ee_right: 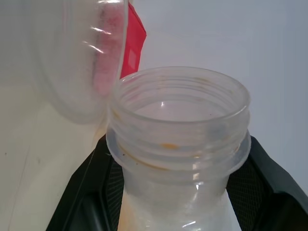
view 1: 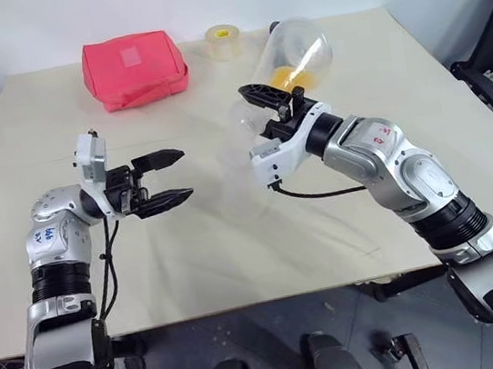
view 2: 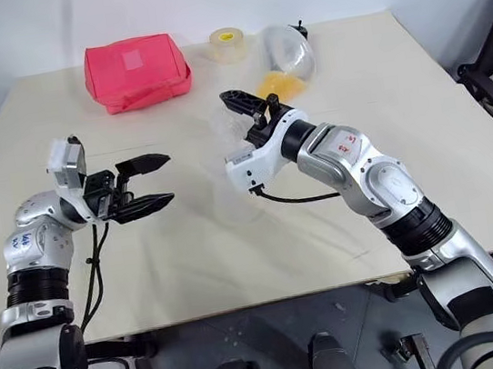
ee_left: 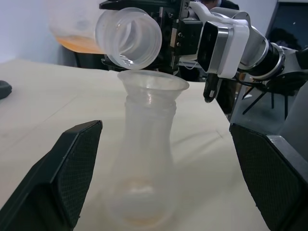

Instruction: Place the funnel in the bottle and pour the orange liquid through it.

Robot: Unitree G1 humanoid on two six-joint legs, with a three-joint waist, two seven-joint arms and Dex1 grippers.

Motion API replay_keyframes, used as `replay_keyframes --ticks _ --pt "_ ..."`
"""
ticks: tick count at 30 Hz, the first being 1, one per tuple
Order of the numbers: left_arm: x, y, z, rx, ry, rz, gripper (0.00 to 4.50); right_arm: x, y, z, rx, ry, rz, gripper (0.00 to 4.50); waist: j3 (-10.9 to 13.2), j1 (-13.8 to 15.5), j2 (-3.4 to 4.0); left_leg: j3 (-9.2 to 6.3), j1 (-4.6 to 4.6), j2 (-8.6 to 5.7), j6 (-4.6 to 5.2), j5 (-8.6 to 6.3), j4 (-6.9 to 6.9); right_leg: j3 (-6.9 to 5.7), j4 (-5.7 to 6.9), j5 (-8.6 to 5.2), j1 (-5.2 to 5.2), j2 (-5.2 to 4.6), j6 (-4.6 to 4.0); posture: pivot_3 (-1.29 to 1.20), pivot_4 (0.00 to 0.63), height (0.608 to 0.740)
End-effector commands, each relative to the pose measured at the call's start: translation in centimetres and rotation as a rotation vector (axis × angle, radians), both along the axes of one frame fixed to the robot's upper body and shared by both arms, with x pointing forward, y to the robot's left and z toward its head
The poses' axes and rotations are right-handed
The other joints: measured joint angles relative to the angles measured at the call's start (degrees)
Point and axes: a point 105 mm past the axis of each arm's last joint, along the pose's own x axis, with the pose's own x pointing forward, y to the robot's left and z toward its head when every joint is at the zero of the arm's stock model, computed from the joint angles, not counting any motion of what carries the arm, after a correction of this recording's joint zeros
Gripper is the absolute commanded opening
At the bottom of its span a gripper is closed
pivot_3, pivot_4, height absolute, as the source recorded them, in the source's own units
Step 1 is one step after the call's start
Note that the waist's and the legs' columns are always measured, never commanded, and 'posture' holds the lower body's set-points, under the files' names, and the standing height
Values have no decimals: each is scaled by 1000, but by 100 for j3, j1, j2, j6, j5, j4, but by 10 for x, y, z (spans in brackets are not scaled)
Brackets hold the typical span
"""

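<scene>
The right hand [view 1: 273, 98] is clamping the neck of a big round jar [view 1: 297, 53] and tipping it on its side — mouth pointing toward the middle of the worktop [view 1: 236, 241], orange liquid [view 1: 289, 76] pooling in the lower side of its belly. In the left wrist view the jar mouth is hanging just above the funnel [ee_left: 153, 83], which is sitting in the neck of the bottle [ee_left: 143, 159]; a faint orange trace is showing at the bottle's base. The left hand [view 1: 170, 177] is hovering at nine o'clock from the bottle, fingers spread wide, gripping nothing. A red pouch [view 1: 134, 69] and a tape roll [view 1: 223, 41] are lying at twelve o'clock — well apart from the pouring.
</scene>
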Motion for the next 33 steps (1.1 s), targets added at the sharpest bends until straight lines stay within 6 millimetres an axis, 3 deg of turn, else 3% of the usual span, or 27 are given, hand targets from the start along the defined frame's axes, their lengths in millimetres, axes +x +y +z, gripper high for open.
replay_keyframes --ticks 1,17,33 --pt "-4 9 5 -23 -30 13 4500 -6 -1 26 38 -95 18 2436 0 -21 0 0 0 0 0 0 0 0 0 0 0 0 0 0 150 740" --pt "-10 12 9 -195 -27 -14 4500 -9 3 27 17 -123 49 2436 0 -88 0 -3 0 1 -1 0 1 -4 3 0 0 0 0 0 150 740" --pt "-10 12 7 -218 -15 -21 4500 -7 6 28 -13 -174 59 2436 0 -92 0 -3 0 1 -1 0 2 -4 4 0 0 0 0 0 150 740"
